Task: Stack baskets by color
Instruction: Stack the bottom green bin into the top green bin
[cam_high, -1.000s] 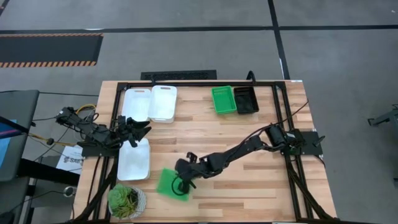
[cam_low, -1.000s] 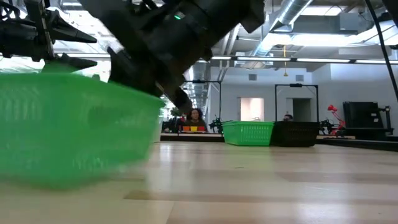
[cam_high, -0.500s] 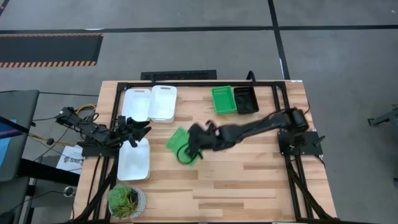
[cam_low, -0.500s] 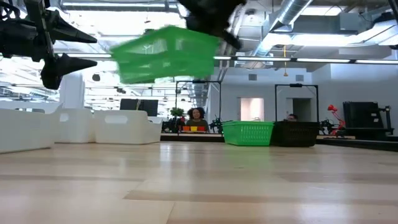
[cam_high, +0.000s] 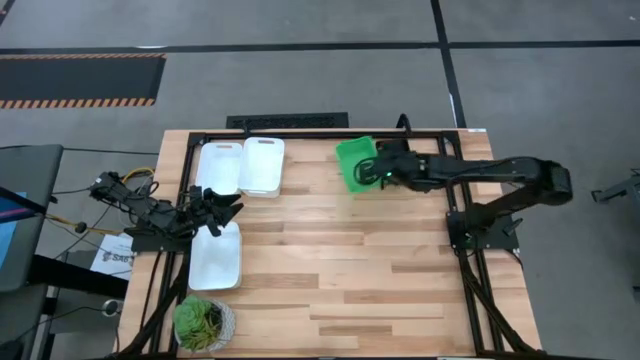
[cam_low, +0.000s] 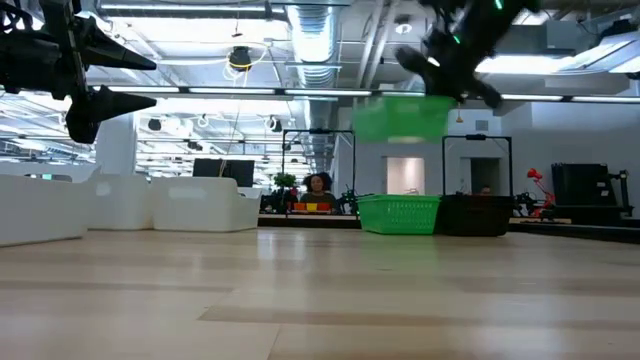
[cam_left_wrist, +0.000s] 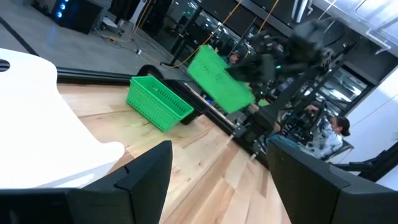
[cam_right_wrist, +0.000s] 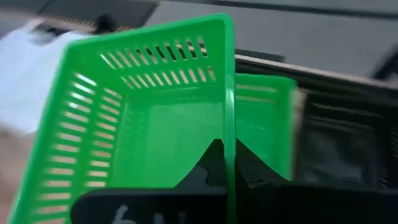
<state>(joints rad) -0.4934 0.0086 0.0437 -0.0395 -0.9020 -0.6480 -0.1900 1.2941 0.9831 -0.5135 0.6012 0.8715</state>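
My right gripper (cam_high: 381, 172) is shut on a green basket (cam_high: 354, 161), which it holds in the air at the table's far side. Directly below, a second green basket (cam_low: 398, 214) rests on the table beside a black basket (cam_low: 478, 214). Two white baskets (cam_high: 218, 165) (cam_high: 262, 165) sit side by side at the far left, and a third white basket (cam_high: 216, 256) lies nearer. My left gripper (cam_high: 226, 209) stands open over the left part of the table, above that third white basket, with nothing between its fingers. My right gripper pinches one side wall of the green basket at its rim (cam_right_wrist: 229, 140), one finger (cam_right_wrist: 208, 167) inside the basket and the other outside. The fingers slant down from the table's right side. The basket is lifted clear and tilted, above the resting green basket (cam_right_wrist: 268, 118).
A round potted plant (cam_high: 205, 322) stands at the near left corner. The middle and near right of the wooden tabletop (cam_high: 380, 270) are bare. Black frame rails (cam_high: 300, 133) run along the far edge. A person sits far behind the table in the low view.
My right gripper has carried the green basket from the table's near left, up and toward the far right, turning as it went. The basket has been lifted clear of the table and now hangs tilted over the other green basket.
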